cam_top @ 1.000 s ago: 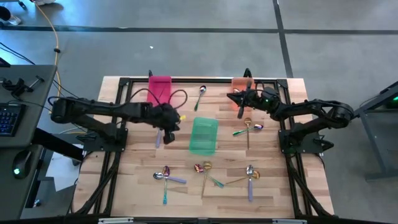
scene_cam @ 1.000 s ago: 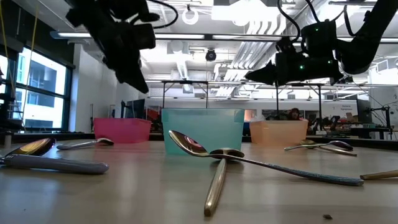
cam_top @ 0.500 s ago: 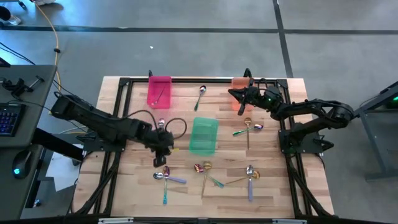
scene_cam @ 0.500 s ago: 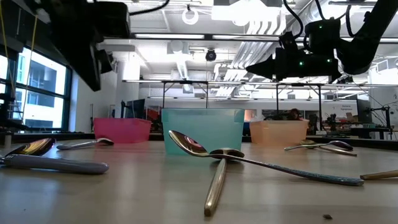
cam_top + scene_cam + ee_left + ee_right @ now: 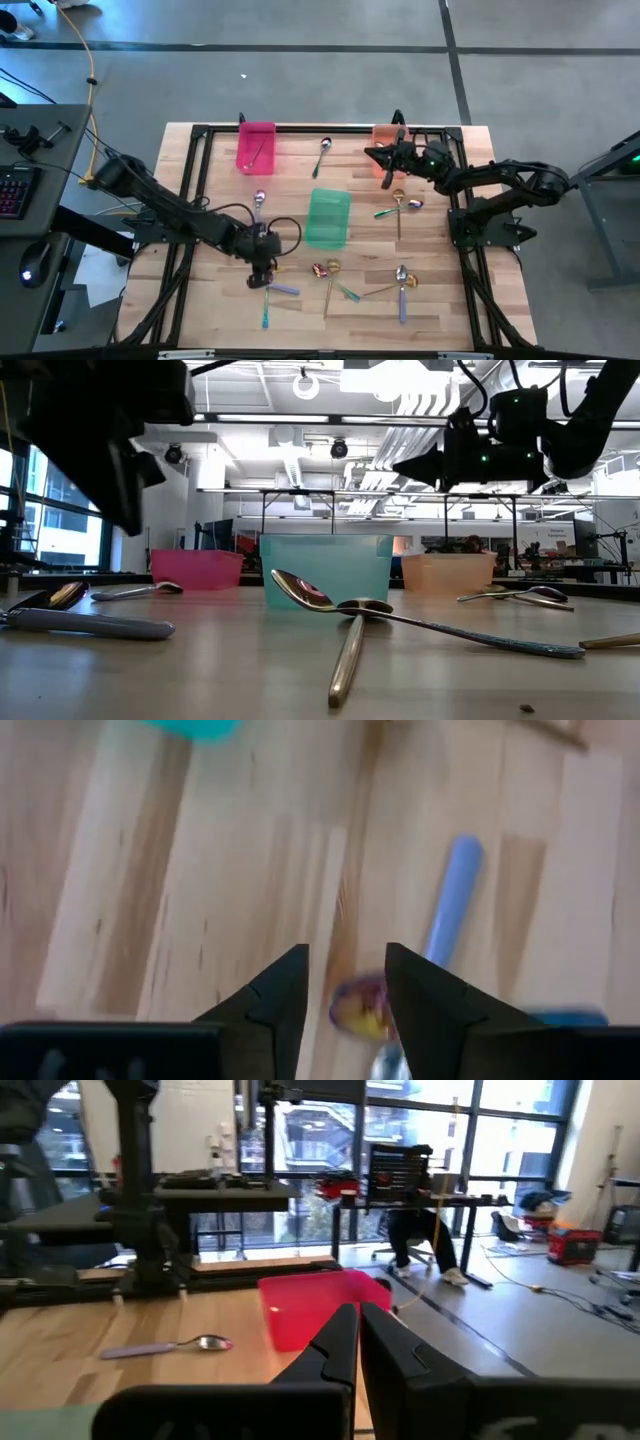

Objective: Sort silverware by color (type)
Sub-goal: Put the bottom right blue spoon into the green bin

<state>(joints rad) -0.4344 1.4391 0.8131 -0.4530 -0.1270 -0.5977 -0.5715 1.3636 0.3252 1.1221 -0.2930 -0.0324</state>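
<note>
Several thin metal spoons lie flat in small heaps on the wooden table: a near-left heap [image 5: 268, 285], a middle heap [image 5: 330, 272], a near-right heap [image 5: 400, 280] and one by the right arm [image 5: 400, 205]. My left gripper [image 5: 262, 268] hovers open over the near-left heap. In the left wrist view its fingers [image 5: 346, 985] stand above a gold-purple spoon bowl [image 5: 358, 1017] with a teal handle [image 5: 452, 895]. My right gripper [image 5: 374, 153] hangs shut beside the orange bin [image 5: 386, 160], high above the table [image 5: 398, 464], with nothing in it.
A pink bin [image 5: 256, 147] at the far left holds one spoon. A green bin [image 5: 327, 218] stands mid-table. Single spoons [image 5: 258, 200] lie at the far middle [image 5: 322, 155] and left of the green bin. Black frame rails run along the table's edges.
My left gripper has travelled from beside the pink bin toward the table's near edge and come down over the near-left heap of spoons.
</note>
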